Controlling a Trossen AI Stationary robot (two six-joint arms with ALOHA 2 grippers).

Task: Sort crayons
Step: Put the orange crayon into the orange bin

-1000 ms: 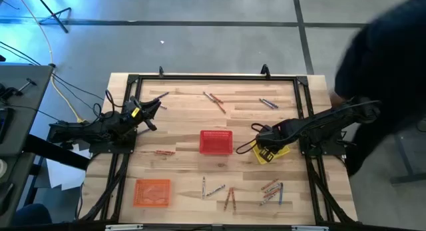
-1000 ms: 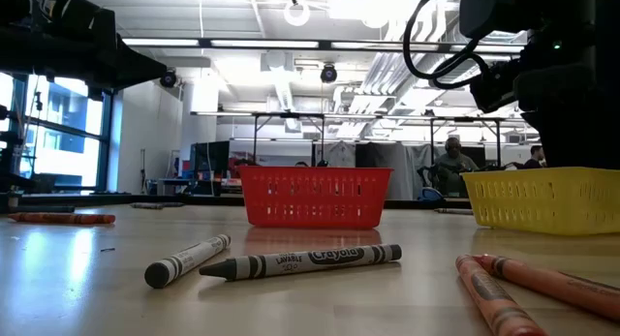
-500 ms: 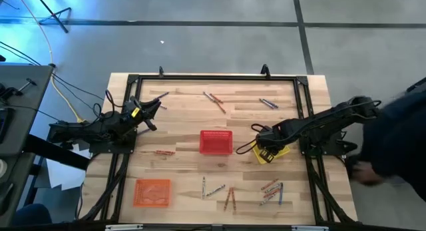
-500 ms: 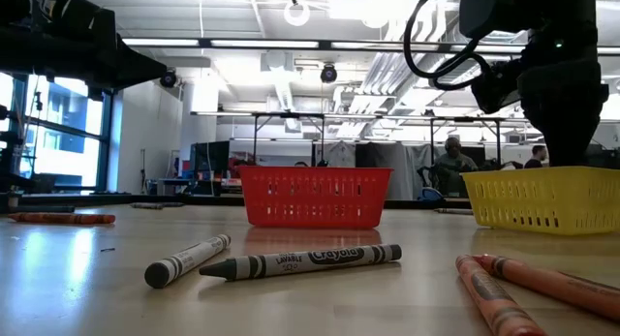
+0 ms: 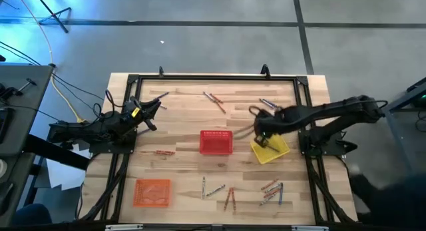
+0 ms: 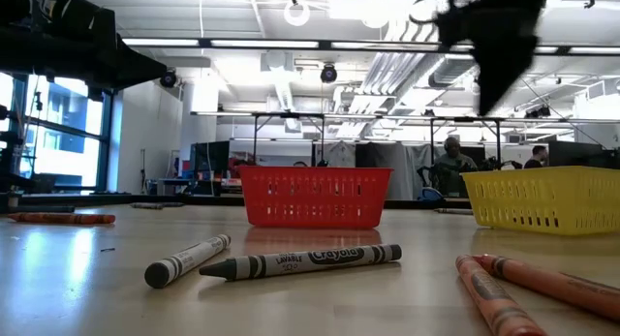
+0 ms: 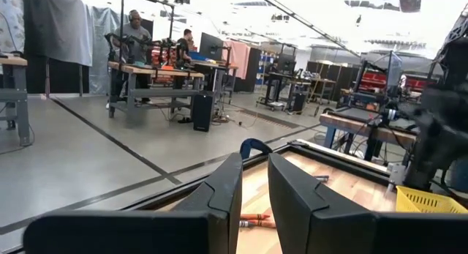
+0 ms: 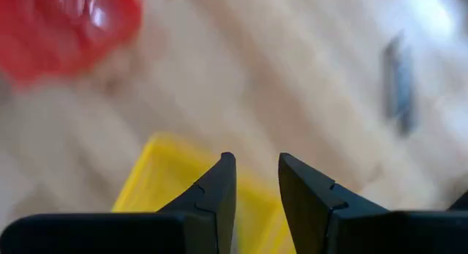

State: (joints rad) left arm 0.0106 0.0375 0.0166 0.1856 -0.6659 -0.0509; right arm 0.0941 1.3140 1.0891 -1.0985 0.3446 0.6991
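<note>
Hanging over the yellow mesh basket (image 5: 270,150), my right claw (image 8: 256,182) has its fingers a little apart and holds nothing. The nearest thin wax crayons (image 5: 268,103) lie just past it toward the far edge, slanting across the wooden table (image 5: 186,108). My left claw (image 7: 254,184) waits far off, fingers a little apart, holding nothing. I see nothing in the red mesh basket (image 5: 216,142) or the orange mesh basket (image 5: 153,192), but a crayon lies in the yellow one.

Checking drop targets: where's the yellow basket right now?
High view: the yellow basket sits right of centre on the table, just right of the red basket, with the right gripper above its far-left edge.
</note>
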